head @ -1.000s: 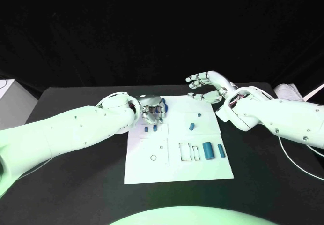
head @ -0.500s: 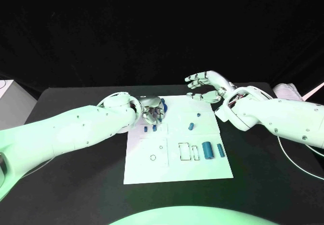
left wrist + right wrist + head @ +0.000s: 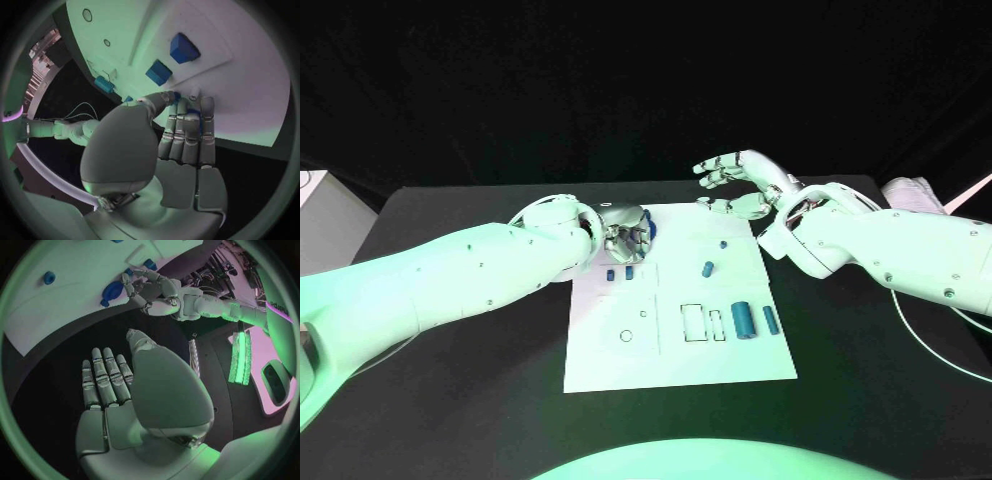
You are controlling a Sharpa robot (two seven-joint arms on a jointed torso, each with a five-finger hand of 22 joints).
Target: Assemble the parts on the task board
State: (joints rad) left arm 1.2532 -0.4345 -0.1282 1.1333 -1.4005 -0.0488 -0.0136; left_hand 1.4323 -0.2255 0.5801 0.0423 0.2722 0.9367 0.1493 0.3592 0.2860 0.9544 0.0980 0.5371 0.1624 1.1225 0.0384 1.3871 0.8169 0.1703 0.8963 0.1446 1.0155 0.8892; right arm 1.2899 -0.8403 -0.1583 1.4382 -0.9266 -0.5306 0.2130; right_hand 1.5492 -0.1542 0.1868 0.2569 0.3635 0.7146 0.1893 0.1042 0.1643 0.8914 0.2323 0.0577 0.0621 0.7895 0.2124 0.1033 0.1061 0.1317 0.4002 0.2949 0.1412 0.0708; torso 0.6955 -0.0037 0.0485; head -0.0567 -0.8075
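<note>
The task board lies mid-table, and everything below is placed relative to it. Blue part sits at the board's far left corner; left hand is down on it, fingers curled close together with a blue sliver showing between the fingertips and the thumb. It looks like a pinch, though I can't tell if the part is actually held or only touched. Just nearer on the board, two small blue blocks lie side by side, close to the hand, so that's the collision risk. Further toward the board's middle there's a small blue piece and a tiny one; at the near right, two blue cylinders lie beside outlined slots; two small drawn outlines at the near left. Right hand hovers beyond the board's far right corner, fingers apart, holding nothing. Judgement: step in hand is securing that corner part. To do it well: firm up the thumb-finger pinch before lifting, lift straight up off the board so the neighbouring blocks aren't swept, keep the part's axis steady for insertion. Right hand could come down and pin the board edge, since the thin plate may slide under side load.
</note>
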